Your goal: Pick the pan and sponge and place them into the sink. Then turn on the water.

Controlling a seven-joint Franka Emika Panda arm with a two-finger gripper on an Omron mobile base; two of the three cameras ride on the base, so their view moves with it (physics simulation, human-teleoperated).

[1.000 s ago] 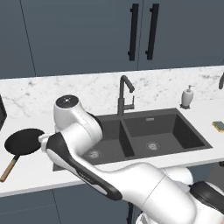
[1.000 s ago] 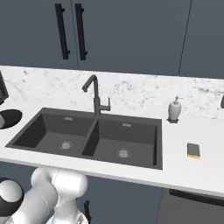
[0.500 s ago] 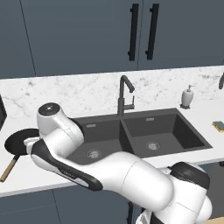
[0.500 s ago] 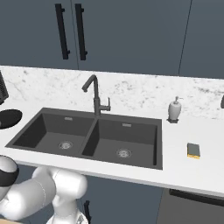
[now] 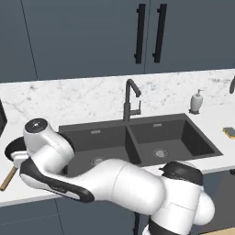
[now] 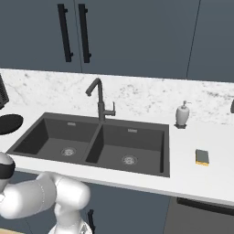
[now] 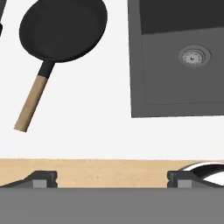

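The black pan [image 7: 63,28] lies on the white counter left of the sink [image 7: 175,87], its wooden handle [image 7: 33,103] pointing toward the counter's front edge. My gripper [image 7: 111,179] hovers open above the counter edge, short of the pan, with nothing between its fingertips [image 7: 41,178]. From the base, the pan [image 5: 11,148] peeks out behind my arm, and the pan [image 6: 9,123] also lies at the far left. The yellow-green sponge [image 6: 202,156] lies flat on the counter right of the sink [image 6: 137,146]. No water runs from the faucet [image 5: 131,98].
A white soap dispenser [image 6: 183,114] stands behind the sponge near the backsplash. The dark gooseneck faucet [image 6: 98,98] rises behind the divider between the two basins. Dark cabinets hang above. My arm's white elbow [image 5: 39,133] covers the left basin's front corner.
My arm has swung left and lower, toward the pan's end of the counter. The gripper stays open. Pan and sponge have not moved.
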